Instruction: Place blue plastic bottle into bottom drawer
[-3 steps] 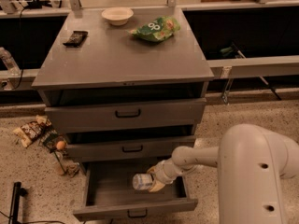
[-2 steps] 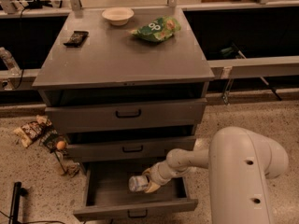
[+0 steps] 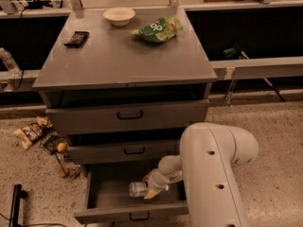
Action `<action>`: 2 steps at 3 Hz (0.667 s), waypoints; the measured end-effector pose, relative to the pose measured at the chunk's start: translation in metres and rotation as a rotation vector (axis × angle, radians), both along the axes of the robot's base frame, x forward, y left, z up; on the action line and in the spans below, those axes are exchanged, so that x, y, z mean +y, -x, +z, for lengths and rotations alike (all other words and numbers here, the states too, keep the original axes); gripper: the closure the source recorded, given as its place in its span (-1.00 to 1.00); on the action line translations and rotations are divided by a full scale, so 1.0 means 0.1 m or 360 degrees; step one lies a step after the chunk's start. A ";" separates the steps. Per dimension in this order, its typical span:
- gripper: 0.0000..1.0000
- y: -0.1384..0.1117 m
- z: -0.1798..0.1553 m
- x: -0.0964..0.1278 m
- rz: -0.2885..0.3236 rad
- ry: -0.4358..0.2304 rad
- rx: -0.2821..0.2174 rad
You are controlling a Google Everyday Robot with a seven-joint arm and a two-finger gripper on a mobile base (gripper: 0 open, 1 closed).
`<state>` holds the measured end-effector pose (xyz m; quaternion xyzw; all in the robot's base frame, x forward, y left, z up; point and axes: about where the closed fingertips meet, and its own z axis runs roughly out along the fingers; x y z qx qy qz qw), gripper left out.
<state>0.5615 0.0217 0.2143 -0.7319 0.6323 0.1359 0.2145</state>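
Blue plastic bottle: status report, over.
Gripper inside open bottom drawer, jaws opening around blue plastic bottle. Bottle sideways, low over drawer floor. Nothing seen in the way.

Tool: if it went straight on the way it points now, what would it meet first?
The tool, inside the open bottom drawer and opening around the blue plastic bottle, points picture-left and downward. Likely the drawer's bare floor comes first, possibly the side wall beyond; depth is unclear.

Cabinet top (image 3: 123,63): bowl (image 3: 119,16), snack bag (image 3: 157,29), black object (image 3: 76,38); pincer (image 3: 150,191) inside bottom drawer (image 3: 130,213)
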 end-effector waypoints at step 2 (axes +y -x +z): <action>-0.36 -0.08 -0.07 -0.06 -0.0148 0.0073 -0.0010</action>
